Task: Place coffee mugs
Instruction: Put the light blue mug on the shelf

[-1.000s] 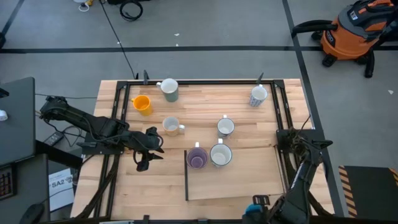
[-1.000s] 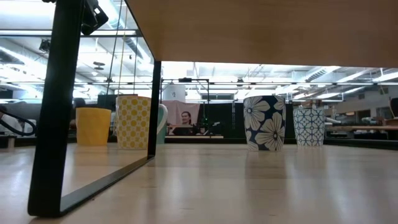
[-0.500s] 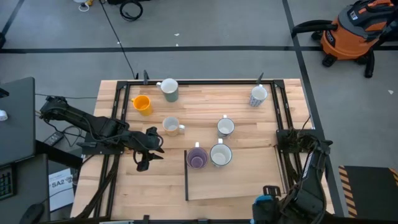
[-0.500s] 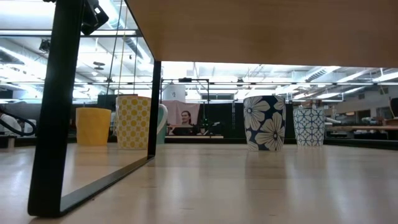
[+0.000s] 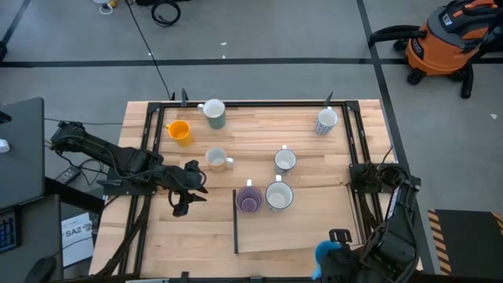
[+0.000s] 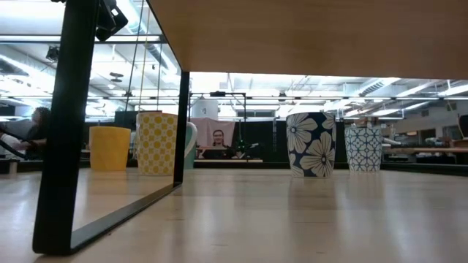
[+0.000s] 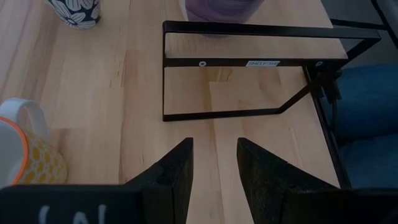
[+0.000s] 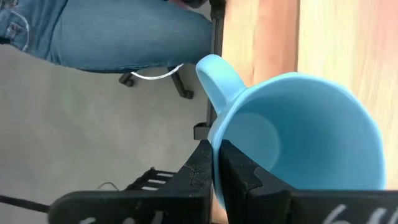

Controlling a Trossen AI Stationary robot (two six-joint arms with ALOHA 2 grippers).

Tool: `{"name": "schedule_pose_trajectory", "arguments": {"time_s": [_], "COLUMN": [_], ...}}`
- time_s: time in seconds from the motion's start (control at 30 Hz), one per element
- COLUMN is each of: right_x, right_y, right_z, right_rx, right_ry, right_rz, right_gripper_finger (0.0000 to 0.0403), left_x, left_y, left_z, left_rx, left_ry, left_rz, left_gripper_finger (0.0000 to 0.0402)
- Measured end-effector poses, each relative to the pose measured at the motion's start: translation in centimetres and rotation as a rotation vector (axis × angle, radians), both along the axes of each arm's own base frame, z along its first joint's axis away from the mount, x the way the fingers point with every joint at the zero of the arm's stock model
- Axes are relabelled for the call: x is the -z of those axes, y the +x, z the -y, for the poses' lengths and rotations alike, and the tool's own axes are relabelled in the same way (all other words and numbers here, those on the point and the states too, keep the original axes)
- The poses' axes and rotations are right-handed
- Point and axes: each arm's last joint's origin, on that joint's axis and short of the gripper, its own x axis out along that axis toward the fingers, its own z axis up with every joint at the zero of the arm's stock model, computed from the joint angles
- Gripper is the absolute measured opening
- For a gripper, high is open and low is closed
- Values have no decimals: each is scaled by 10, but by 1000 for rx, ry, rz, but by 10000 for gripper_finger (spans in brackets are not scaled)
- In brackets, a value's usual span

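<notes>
My right gripper [image 8: 219,167] is shut on the blue mug [image 8: 298,137], which also shows at the table's near edge in the high view [image 5: 324,253]. My left gripper [image 7: 213,163] is open and empty at the table's left [image 5: 198,185]. It faces the black-framed wooden shelf [image 5: 306,228]. The purple mug [image 5: 250,200] and a white mug [image 5: 278,194] stand on the shelf's far edge. The orange mug [image 5: 179,130], a grey mug [image 5: 214,112], a cream mug [image 5: 217,159], a flowered mug [image 5: 284,159] and a blue-patterned mug [image 5: 326,120] stand upright on the table. My right gripper pinches the blue mug's wall at the rim [image 8: 214,146], just beside the handle [image 8: 217,78]. One finger [image 8: 239,177] is inside the mug and one [image 8: 200,168] outside. The mug is lifted, with its open mouth toward the wrist camera.
The shelf's black frame [image 7: 249,62] stands in front of my left gripper, and its leg [image 6: 66,131] fills the low view's left. A person in jeans [image 8: 112,31] sits just past the table's near edge. An orange vacuum [image 5: 448,39] stands on the floor at the far right.
My right arm has shifted at the table's near right corner. The blue mug in its gripper has come further into the high view at the near edge.
</notes>
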Motion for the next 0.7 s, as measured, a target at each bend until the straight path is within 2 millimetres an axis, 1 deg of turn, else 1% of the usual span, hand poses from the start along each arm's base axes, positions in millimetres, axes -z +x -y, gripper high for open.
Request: {"name": "schedule_pose_trajectory", "arguments": {"time_s": [0.23, 0.4, 0.57, 0.7], "right_x": [-1, -13, -19, -11], "right_y": [-2, -15, -28, -39], "right_z": [0, 3, 14, 27], "right_rx": [-60, -57, -31, -1], "right_ry": [-31, -13, -56, -90], "right_rz": [40, 76, 138, 104], "right_gripper_finger": [18, 18, 18, 18], "left_x": [0, 0, 0, -1], "left_y": [0, 0, 0, 1], "left_z": [0, 0, 0, 0], "left_rx": [0, 1, 1, 1], "left_ry": [0, 1, 0, -2], "left_rz": [0, 1, 2, 10], "left_gripper_finger": [130, 130, 130, 130]}}
